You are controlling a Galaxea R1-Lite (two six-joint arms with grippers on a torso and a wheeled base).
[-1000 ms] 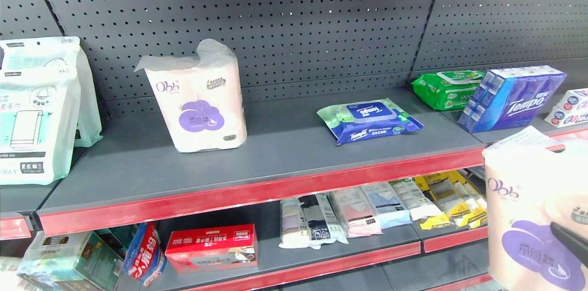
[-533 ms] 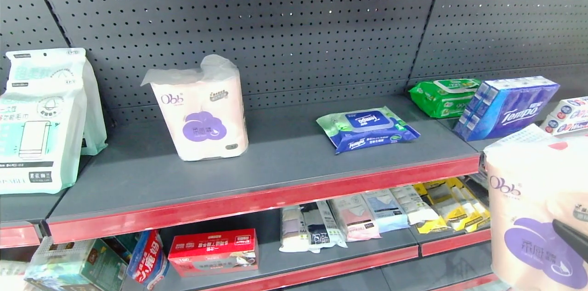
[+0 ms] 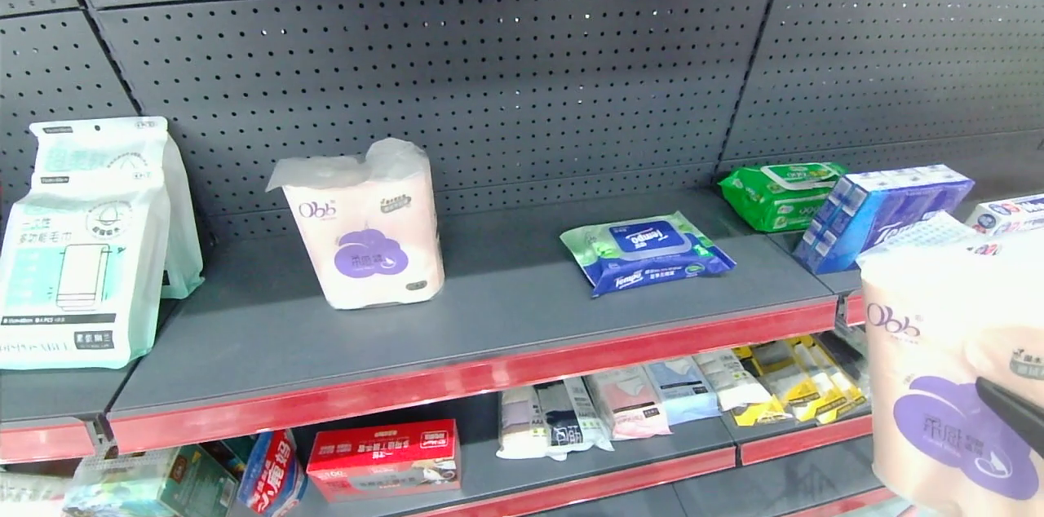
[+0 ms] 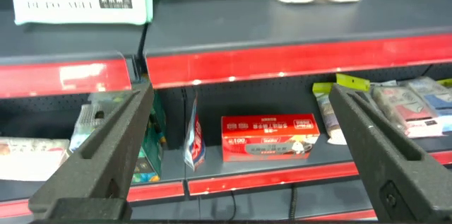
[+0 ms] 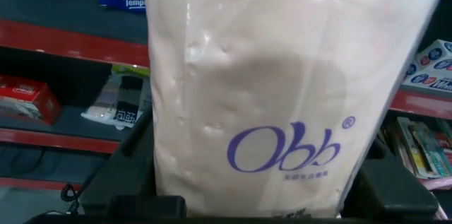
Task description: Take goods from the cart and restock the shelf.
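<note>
A pink pack of toilet rolls with a purple cloud print (image 3: pixel 950 370) hangs at the lower right of the head view, in front of the shelf and level with its red front edge (image 3: pixel 489 366). My right gripper (image 5: pixel 261 192) is shut on this pack (image 5: pixel 282 90); one dark finger (image 3: pixel 1011 413) crosses its front. A matching pack (image 3: pixel 363 227) stands upright on the grey shelf, left of centre. My left gripper (image 4: pixel 241 91) is open and holds nothing, low before the lower shelf, facing a red box (image 4: pixel 268 138).
On the shelf lie a blue wet-wipe pack (image 3: pixel 644 252), a green wipe pack (image 3: pixel 779 192) and a blue tissue bundle (image 3: pixel 885 211). A white-green pouch (image 3: pixel 90 248) stands at the left. Bare shelf lies between the standing pack and the blue wipes. The lower shelf holds several packets (image 3: pixel 677 395).
The head camera has moved up, so the whole shelf sits lower in the picture. The held pack keeps its place at the lower right, now higher against the shelf edge.
</note>
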